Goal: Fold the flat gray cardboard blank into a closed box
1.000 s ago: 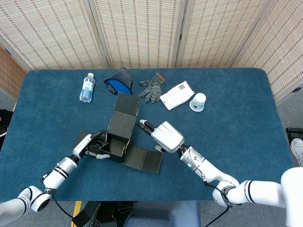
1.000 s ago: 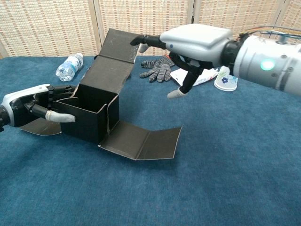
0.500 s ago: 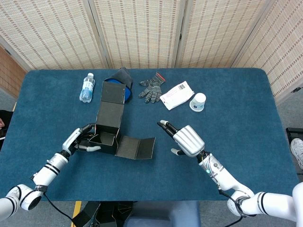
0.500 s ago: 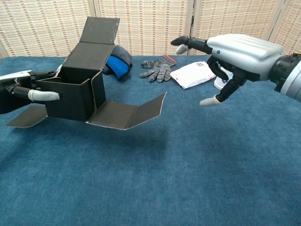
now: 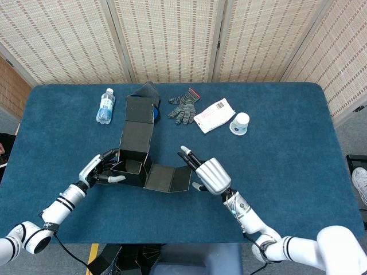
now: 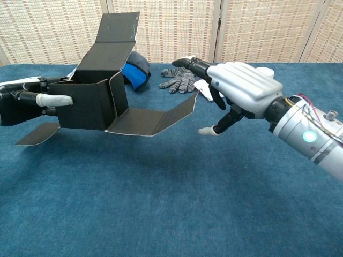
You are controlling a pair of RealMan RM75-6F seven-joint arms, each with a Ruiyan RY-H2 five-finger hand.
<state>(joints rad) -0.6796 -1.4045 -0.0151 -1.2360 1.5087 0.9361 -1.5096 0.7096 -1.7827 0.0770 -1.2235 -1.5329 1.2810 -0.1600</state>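
Lighting was bright and even from overhead. Soft shadows lay beneath the box (image 6: 94, 101) on the surface (image 6: 161, 203). Both views were sharp, without glare.

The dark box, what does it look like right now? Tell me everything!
The dark cardboard box is half folded: its walls stand up, its top is open, a tall lid flap rises at the back and a creased flap sticks out toward the right hand. The left hand grips its left wall. In the chest view it looks lifted off the blue table.
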